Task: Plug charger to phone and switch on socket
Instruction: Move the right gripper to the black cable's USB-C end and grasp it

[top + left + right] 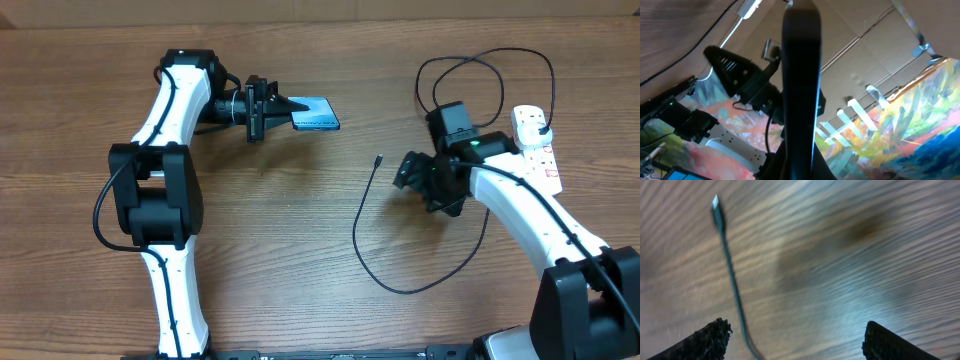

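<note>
- The charger (355, 238) is a thin black cable. Its nearest bend curves toward the near edge of the counter (270, 260), right of the middle, and from there one run climbs away to the connector tip (379, 158).
- The tip is small and lies bare on the wood near the middle of the counter. In the right wrist view it shows pale at its end (715, 202).
- The right gripper (412, 172) hangs just right of that tip with its jaws spread wide and nothing between them but wood and cable. From the wrist, both dark fingers (710, 337) frame the bottom of the view. The cable runs down close to the one on the left, and the tip lies ahead of them, apart from both.
- The socket (535, 145) is a white oblong strip with red markings, lying by the right edge. The right arm covers part of it.
- The phone (318, 116) is slim with a light-blue screen, toward the far edge and left of the middle. The left gripper (295, 108) pinches it by its left end.
- From the left wrist, the phone shows only as a dark, narrow edge (800, 75). It is held clear of the counter.
- Farthest off, the cable loops near the far edge and comes down to the socket's far end.
</note>
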`<control>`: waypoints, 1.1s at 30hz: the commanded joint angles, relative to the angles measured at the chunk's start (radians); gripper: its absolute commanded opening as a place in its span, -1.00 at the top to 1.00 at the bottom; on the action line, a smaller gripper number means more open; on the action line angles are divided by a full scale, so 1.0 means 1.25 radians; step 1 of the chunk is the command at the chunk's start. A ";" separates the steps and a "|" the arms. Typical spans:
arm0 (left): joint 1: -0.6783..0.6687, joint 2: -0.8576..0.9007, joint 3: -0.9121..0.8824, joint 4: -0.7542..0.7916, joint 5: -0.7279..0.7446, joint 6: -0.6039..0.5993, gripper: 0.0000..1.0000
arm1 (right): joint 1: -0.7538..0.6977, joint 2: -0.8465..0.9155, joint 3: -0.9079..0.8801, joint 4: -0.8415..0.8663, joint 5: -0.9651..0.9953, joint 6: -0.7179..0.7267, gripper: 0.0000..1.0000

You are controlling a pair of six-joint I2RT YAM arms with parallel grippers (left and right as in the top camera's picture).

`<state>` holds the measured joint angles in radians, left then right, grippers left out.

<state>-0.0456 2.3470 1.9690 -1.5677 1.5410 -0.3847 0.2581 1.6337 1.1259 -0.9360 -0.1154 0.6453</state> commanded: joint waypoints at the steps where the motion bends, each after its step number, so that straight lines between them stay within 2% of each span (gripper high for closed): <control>1: 0.024 -0.032 0.013 -0.009 0.034 0.018 0.92 | 0.011 0.007 0.068 -0.027 -0.017 -0.020 -0.71; 5: 0.040 -0.032 0.013 -0.027 0.034 0.021 0.92 | 0.018 0.102 0.167 -0.082 -0.017 -0.031 -0.70; 7: 0.043 -0.032 0.013 -0.027 0.034 0.021 0.92 | 0.032 0.142 0.192 -0.055 -0.014 -0.016 -0.60; 11: 0.057 -0.032 0.013 -0.044 0.034 0.020 0.92 | 0.055 0.145 0.191 -0.008 0.043 0.047 -0.43; 16: 0.083 -0.032 0.013 -0.044 0.033 0.033 0.92 | 0.098 0.182 0.188 0.072 0.089 0.028 -0.24; 22: 0.083 -0.032 0.013 -0.044 0.033 0.037 0.92 | 0.133 0.248 0.188 0.103 0.164 0.069 0.01; 26: 0.083 -0.032 0.013 -0.044 0.033 0.039 0.92 | 0.132 0.312 0.188 0.103 0.174 0.064 0.05; 30: 0.083 -0.032 0.013 -0.045 0.033 0.039 0.92 | 0.132 0.326 0.188 0.116 0.182 0.064 0.15; 33: 0.083 -0.032 0.013 -0.044 0.033 0.039 0.92 | 0.132 0.326 0.188 0.126 0.179 0.062 0.16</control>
<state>0.0605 2.3470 1.9690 -1.6203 1.5410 -0.3622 0.4267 2.0220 1.3483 -0.7883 0.0948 0.7219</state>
